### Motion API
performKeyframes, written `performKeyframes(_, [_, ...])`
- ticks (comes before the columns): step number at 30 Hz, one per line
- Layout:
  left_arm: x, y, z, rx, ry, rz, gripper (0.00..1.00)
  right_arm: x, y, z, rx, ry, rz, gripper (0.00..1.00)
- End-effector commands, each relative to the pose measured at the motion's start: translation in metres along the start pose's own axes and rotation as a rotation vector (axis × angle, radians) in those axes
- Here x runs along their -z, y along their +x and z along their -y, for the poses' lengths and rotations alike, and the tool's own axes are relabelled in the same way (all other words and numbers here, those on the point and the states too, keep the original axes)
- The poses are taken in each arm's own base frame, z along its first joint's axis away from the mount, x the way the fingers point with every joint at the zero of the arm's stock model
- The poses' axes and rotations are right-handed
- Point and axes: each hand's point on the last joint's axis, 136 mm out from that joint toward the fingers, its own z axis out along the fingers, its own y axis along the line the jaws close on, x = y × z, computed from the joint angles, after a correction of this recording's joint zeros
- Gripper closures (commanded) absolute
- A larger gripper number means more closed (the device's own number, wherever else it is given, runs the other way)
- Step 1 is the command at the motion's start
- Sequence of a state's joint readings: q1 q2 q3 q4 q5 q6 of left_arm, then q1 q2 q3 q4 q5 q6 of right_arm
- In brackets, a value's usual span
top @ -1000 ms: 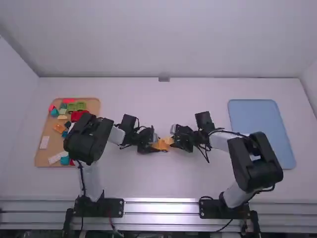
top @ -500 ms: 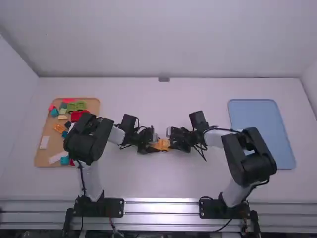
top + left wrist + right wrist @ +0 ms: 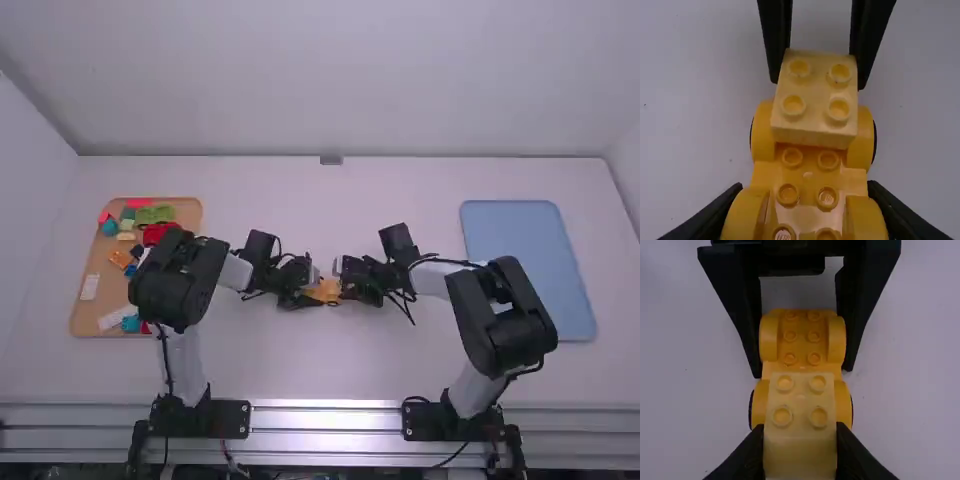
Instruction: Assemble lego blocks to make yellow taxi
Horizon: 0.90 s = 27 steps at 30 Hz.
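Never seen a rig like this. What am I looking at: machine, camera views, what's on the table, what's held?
Two robot arms, left and right, each with a two-finger gripper, at a white table. The high view looks down from above and behind them; each wrist view comes from a camera on that arm, its own fingers at the bottom edge.

On the table, a tan tray on the left holds coloured blocks; a blue tray is on the right.

Mid-table, the left gripper grips a yellow wheeled base by its sides. The right gripper holds a pale yellow block at the base's other end. Whether it's pressed on, I can't tell.
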<state>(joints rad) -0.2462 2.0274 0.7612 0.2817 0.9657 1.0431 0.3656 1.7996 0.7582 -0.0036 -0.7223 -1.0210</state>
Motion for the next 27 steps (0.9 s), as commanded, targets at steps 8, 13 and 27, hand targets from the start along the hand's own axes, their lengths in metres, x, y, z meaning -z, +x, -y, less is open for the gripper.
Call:
performKeyframes(8, [-0.0035, 0.0077, 0.0059, 0.032, 0.015, -0.022, 0.52, -0.0016, -0.0069, 0.0028, 0.009, -0.006, 0.016, 0.81])
performKeyframes(13, [-0.0036, 0.0077, 0.0059, 0.032, 0.015, -0.022, 0.52, -0.0021, -0.0069, 0.0027, 0.014, -0.006, 0.014, 0.77])
performKeyframes(27, [-0.0036, 0.0077, 0.0059, 0.032, 0.015, -0.022, 0.53, -0.0043, -0.0098, 0.0012, 0.024, -0.009, 0.017, 0.45])
